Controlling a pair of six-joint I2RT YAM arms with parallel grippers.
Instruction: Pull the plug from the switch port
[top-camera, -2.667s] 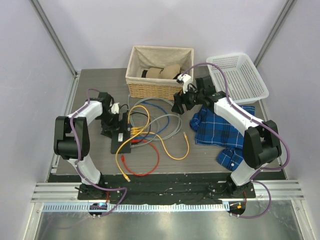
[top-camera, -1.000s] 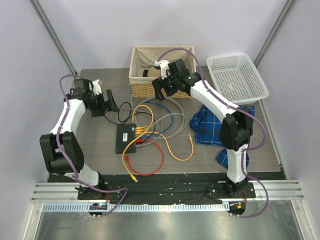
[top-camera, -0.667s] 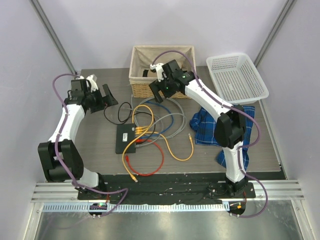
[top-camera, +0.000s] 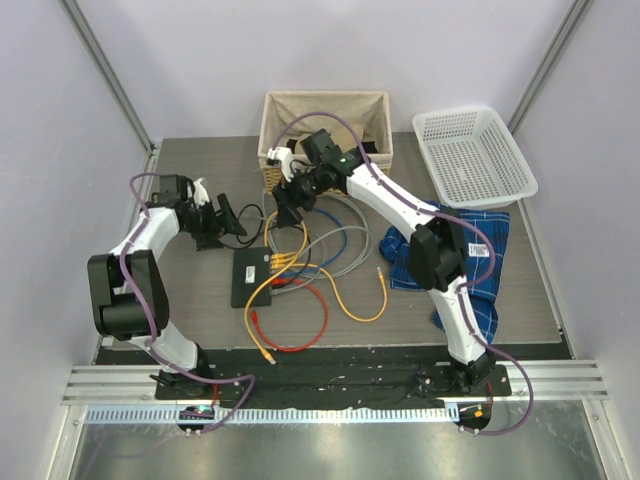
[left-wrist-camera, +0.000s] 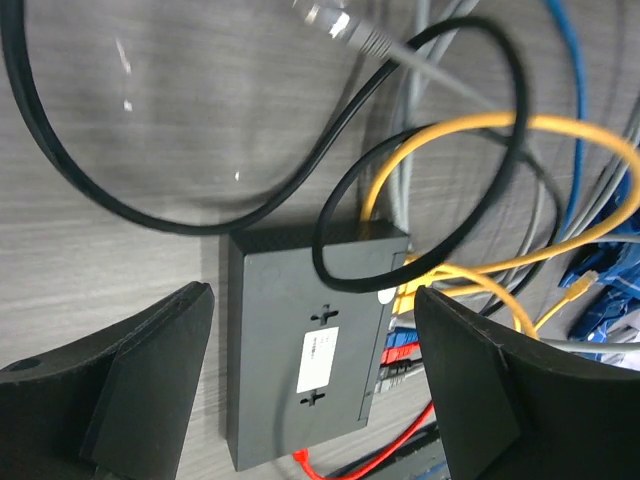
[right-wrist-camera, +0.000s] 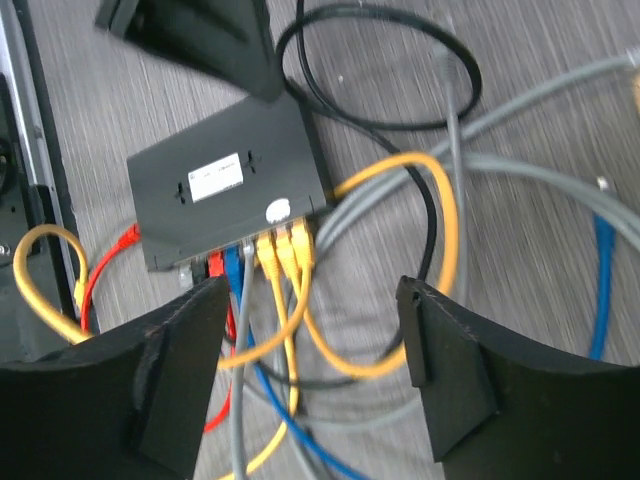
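Observation:
The switch (top-camera: 247, 278), a flat black box with a white label (left-wrist-camera: 318, 360), lies on the table left of centre. Along its right edge, three yellow plugs (right-wrist-camera: 285, 247), a grey plug, a blue plug (right-wrist-camera: 232, 263) and a red plug (right-wrist-camera: 213, 266) sit in its ports. My left gripper (top-camera: 222, 215) hovers open behind and to the left of the switch (left-wrist-camera: 300, 330), nothing between its fingers (left-wrist-camera: 130, 390). My right gripper (top-camera: 290, 200) hangs open above the cable tangle behind the switch (right-wrist-camera: 225, 185), empty.
Loose yellow (top-camera: 362, 300), red (top-camera: 300, 335), blue, grey and black (top-camera: 243, 228) cables sprawl around the switch. A wicker basket (top-camera: 372, 110) stands at the back, a white plastic basket (top-camera: 475, 155) at the back right, a blue plaid cloth (top-camera: 480, 245) below it.
My right arm has swung left from the wicker basket's front and now hangs over the cables. My left gripper has risen a little and moved toward the back.

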